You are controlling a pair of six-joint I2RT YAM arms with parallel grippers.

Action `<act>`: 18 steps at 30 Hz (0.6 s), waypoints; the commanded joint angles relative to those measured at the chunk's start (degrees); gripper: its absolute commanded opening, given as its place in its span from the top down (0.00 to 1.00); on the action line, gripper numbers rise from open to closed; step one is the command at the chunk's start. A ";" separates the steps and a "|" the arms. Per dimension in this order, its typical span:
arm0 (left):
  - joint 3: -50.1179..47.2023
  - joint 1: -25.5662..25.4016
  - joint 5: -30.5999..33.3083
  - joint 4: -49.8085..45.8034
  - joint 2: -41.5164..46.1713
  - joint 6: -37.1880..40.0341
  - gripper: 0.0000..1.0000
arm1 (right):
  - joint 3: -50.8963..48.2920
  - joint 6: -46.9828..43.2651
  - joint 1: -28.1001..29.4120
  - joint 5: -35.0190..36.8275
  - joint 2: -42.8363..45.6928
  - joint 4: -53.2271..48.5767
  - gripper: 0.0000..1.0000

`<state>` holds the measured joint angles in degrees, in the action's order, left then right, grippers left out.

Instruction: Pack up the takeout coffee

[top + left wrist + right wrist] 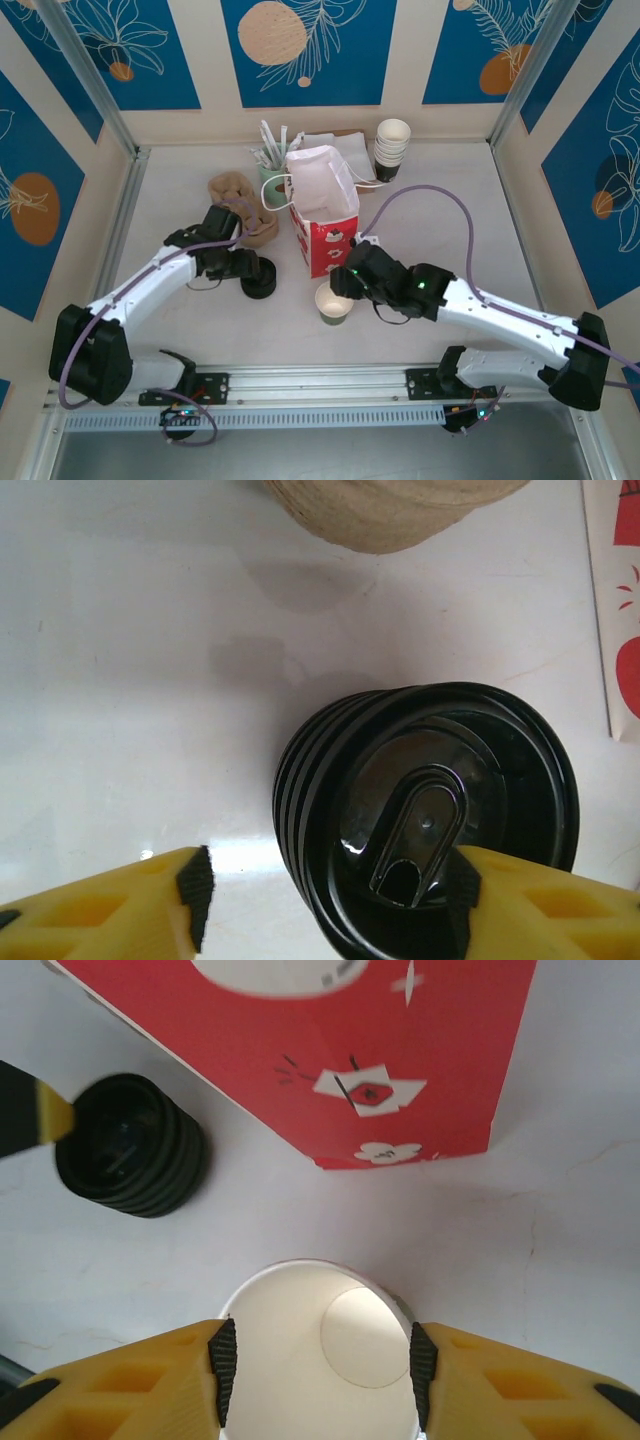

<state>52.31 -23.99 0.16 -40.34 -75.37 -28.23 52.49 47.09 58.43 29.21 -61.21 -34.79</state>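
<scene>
Blue leaf-print panels (305, 60) on three sides, pale desk (500, 240) underneath.

Right hand (343, 288): the takeout coffee (333, 303) stands upright below its fingers. The top external view gives the olive-green side. The right wrist view looks straight down the open mouth, with the white inside and round bottom on show (300, 1360). Black pads (222, 1370) show on both sides of the rim, but the hand is above the cup, not pinching it.

Just ahead of those fingertips is the red-and-white bag (322, 215), standing apart from the cup. From above its mouth gapes and the white lining shows. The wrist view gives the lower red face with its white print (350, 1050).

Ahead and to the left of the right hand is a stack of black lids (130, 1145), apart from both cup and bag. A yellow fingertip of the other arm sits at its edge.

Left hand (252, 268) is at that stack. In the left wrist view the fingers are spread wide. One pad (462, 890) is over the top lid by the sip hole; whether it touches or sits just above, I can't tell. The other pad (195, 885) is out over bare desk, clear of the stack. Ribbed edges of several lids show here (430, 810), where the top view reads as one dark puck.

Beyond the left fingertips is a tan bundle (390, 510). The bag's edge shows off to the right.

A stack of white cups (392, 148) stands well beyond the bag.
</scene>
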 commanded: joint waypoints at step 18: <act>4.99 -4.24 6.91 -2.80 -7.15 1.95 0.74 | 1.49 -3.32 -6.69 -1.73 9.73 -4.55 0.48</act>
<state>55.33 -27.51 5.58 -41.45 -81.84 -26.72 54.06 44.86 52.47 28.82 -52.12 -39.53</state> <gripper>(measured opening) 0.264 0.521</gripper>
